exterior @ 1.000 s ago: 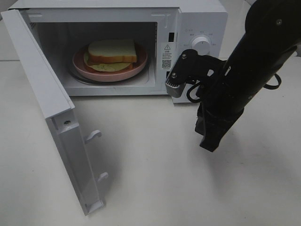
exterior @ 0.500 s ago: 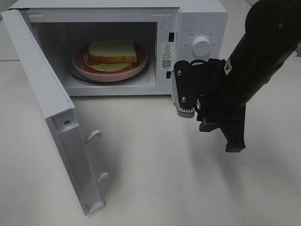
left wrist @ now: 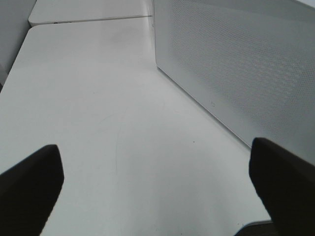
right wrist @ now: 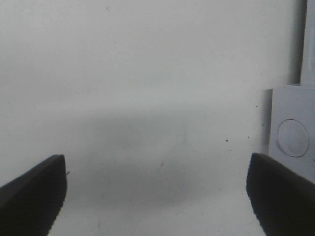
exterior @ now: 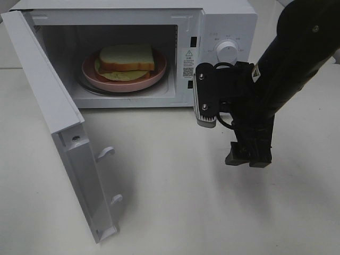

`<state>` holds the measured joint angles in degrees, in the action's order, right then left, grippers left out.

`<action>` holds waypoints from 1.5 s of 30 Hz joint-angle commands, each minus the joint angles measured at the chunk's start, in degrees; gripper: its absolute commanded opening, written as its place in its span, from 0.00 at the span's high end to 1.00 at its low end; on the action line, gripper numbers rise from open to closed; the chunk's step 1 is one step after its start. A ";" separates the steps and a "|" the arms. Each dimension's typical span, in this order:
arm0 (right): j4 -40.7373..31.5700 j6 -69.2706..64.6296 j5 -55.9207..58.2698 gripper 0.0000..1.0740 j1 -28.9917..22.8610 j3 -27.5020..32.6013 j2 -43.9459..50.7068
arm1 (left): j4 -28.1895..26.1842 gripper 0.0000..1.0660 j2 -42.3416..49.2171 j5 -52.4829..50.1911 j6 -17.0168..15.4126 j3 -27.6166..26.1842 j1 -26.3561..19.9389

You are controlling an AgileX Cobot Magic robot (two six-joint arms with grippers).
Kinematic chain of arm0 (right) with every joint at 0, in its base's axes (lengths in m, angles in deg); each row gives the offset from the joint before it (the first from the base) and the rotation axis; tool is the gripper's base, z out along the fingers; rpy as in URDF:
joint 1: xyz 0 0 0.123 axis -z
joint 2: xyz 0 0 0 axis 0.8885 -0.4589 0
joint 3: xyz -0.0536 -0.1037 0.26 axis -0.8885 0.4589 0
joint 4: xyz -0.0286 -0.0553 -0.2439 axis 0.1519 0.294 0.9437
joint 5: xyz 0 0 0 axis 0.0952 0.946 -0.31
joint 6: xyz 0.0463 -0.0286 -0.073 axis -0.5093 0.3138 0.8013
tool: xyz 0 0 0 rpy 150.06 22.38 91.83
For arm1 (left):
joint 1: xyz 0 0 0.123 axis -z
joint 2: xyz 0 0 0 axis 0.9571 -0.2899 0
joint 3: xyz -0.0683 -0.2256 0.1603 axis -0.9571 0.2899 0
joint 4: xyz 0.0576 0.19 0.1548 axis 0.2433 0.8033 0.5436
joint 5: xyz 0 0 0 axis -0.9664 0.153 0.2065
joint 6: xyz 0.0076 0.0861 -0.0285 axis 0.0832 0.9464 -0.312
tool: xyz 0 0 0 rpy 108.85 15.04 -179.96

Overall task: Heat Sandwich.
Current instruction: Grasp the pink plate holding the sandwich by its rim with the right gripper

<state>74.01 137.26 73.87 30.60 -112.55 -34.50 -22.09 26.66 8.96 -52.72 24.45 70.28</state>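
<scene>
Sandwich (exterior: pixel 126 59) on pink plate (exterior: pixel 158 73) inside microwave (exterior: pixel 226 18); door (exterior: pixel 48 111) wide open. Right gripper (right wrist: pixel 157 196) spread, empty, near control panel (exterior: pixel 229 33). Left gripper (left wrist: pixel 157 191) spread, empty, facing door's outer face. Likely step: reach into the cavity toward the sandwich on the plate.

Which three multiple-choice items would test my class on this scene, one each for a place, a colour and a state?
1. Where is the sandwich?
A. inside the microwave
B. on top of it
C. beside it

2. What colour is the plate?
A. blue
B. green
C. pink

3. How does the microwave door stand?
A. shut
B. open
C. taken off

Answers:
1 A: it lies on the plate in the cavity.
2 C: a pink rim shows round the sandwich.
3 B: the door is swung wide, leaving the cavity in view.
</scene>
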 commanded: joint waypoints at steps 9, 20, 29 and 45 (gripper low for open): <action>4.35 1.89 -1.55 0.15 -0.17 -4.35 -0.74 | 0.06 0.08 0.52 0.11 -0.06 0.17 0.11; 7.45 1.60 -1.15 0.17 -4.76 -13.69 -6.47 | 0.06 0.08 0.52 0.11 -0.06 0.17 0.11; 8.59 1.60 -1.60 0.19 -6.82 -21.03 -12.83 | 0.06 0.08 0.52 0.11 -0.06 0.17 0.11; 8.59 1.60 -1.72 0.22 -6.82 -33.17 -23.26 | 0.06 0.08 0.52 0.11 -0.06 0.17 0.11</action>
<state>82.37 138.47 72.04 23.89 -143.89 -56.27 -22.09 26.66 8.96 -52.72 24.45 70.28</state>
